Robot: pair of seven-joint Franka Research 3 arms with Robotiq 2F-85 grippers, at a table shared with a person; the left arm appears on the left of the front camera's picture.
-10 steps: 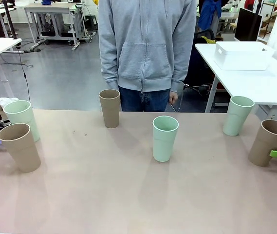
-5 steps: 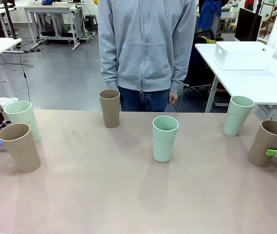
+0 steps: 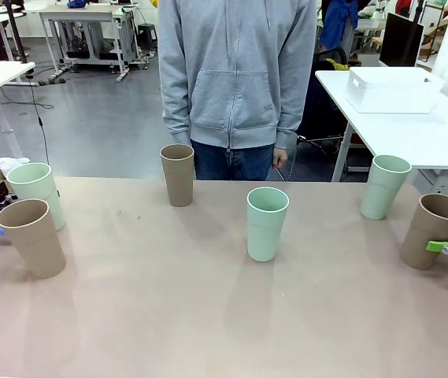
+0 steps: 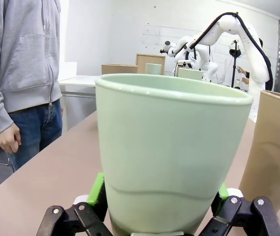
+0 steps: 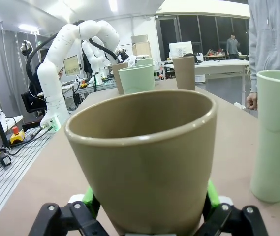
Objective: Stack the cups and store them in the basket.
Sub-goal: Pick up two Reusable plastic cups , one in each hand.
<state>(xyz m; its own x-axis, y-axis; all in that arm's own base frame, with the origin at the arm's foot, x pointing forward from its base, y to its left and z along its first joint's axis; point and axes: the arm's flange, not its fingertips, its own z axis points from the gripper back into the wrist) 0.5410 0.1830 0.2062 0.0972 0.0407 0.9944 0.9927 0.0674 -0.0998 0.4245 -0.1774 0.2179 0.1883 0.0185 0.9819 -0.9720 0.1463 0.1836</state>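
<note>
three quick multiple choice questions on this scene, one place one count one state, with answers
1. Where is the basket? A) on the robot's table B) on a white side table C) in the person's hands
2. How many mint cups? A) three B) one C) five
3. Are any cups stacked? A) all six B) two C) none
1 B: it sits on the white side table at far right. 2 A: left, middle, right. 3 C: mint cups and tan cups all stand alone.

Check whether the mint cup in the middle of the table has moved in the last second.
No. The middle mint cup stands upright at the same spot, its base just as far from the far edge of the table as before.
</note>
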